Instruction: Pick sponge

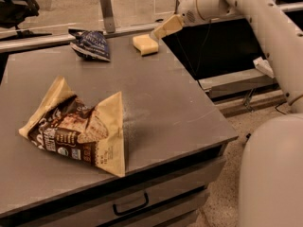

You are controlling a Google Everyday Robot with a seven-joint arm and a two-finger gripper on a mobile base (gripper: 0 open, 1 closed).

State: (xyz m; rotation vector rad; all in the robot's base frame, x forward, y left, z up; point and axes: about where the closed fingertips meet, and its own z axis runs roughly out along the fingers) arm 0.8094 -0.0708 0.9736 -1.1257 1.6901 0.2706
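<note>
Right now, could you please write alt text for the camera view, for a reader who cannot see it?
The robot's pincer hovers close to the upper right of a small pale yellow sponge at the far edge of a grey table. A dark blue snack bag lies further left, and a large tan-and-brown snack bag lies crumpled near the front.
</note>
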